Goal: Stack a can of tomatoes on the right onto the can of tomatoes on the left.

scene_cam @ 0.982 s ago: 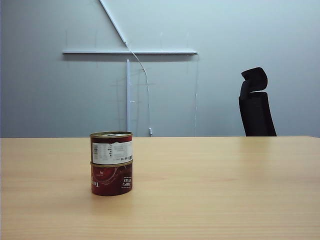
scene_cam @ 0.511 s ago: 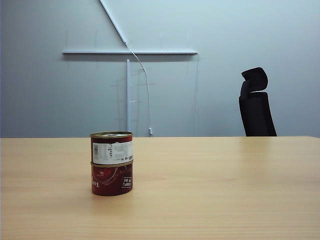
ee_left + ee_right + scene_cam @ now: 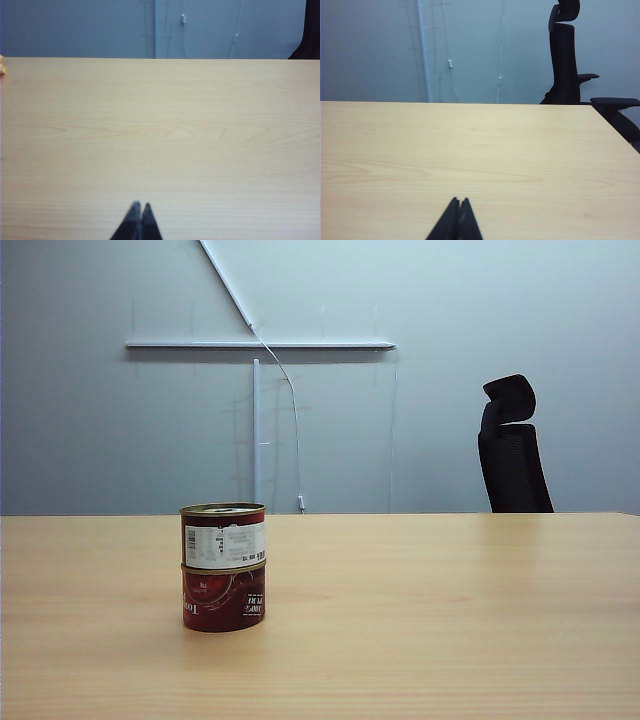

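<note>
Upper tomato can [image 3: 224, 536] stacked upright on lower tomato can [image 3: 224, 597], approx flush, on worktop [image 3: 430, 610] toward 8 o'clock of ext. view. Left gripper [image 3: 138, 216] clenched, tips together, nothing held, low over bare wood. Right gripper [image 3: 457, 212] likewise clenched w/ nothing in it; office chair [image 3: 565, 55] past the far edge, prob. at 1 o'clock.

Bright, even, cool light fills all views. The cans [image 3: 223, 566] throw only a faint soft shadow on the bench [image 3: 420, 620]. No glare; hand tips look slightly blurred up close.
</note>
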